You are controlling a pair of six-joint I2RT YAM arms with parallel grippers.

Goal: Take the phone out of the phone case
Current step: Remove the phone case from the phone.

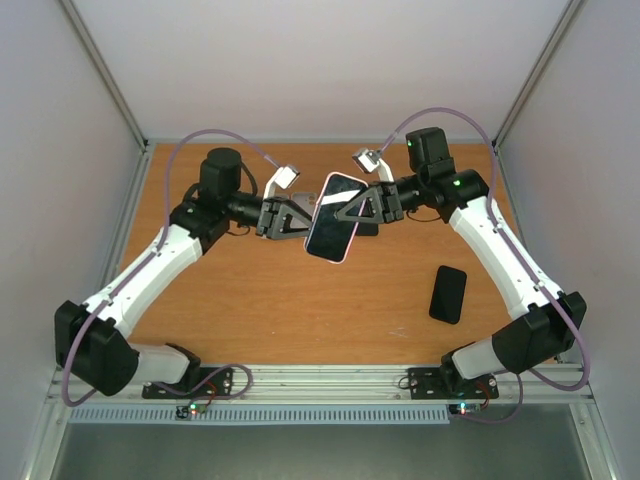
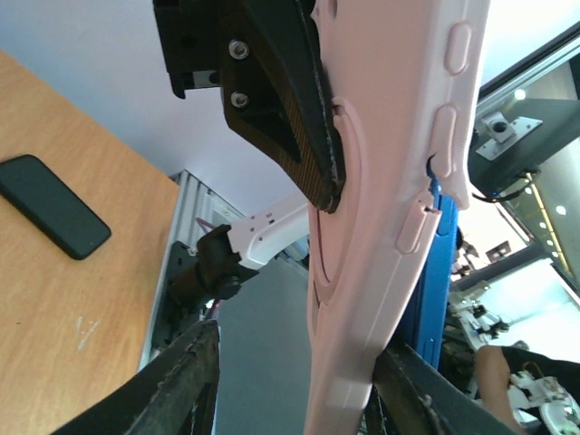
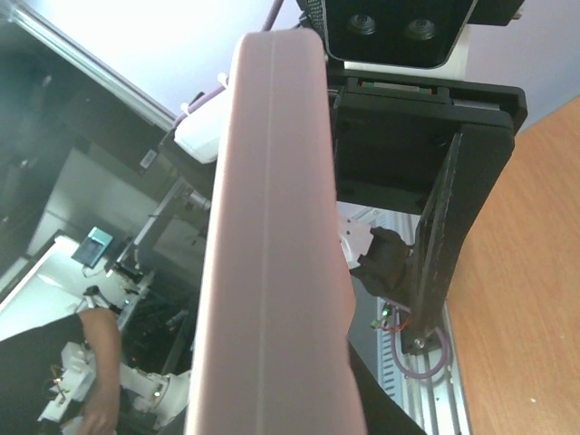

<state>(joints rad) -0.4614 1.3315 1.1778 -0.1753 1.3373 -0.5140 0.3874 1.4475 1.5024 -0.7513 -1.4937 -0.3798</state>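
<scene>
Two arms reach inward above the worktop's (image 1: pixel 250 300) far edge, left end effector (image 1: pixel 300 222) closing and right end effector (image 1: pixel 352 208) clenched on the raised pink-cased phone (image 1: pixel 334 217).

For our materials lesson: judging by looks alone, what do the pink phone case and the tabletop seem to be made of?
Phone case: probably soft matte silicone or rubbery plastic; it is evenly pink with rounded edges, moulded button bumps and no glare. Tabletop: looks like wood or wood-look laminate with a smooth satin finish; it is orange-brown with faint grain. Which of the two cannot be told.
</scene>
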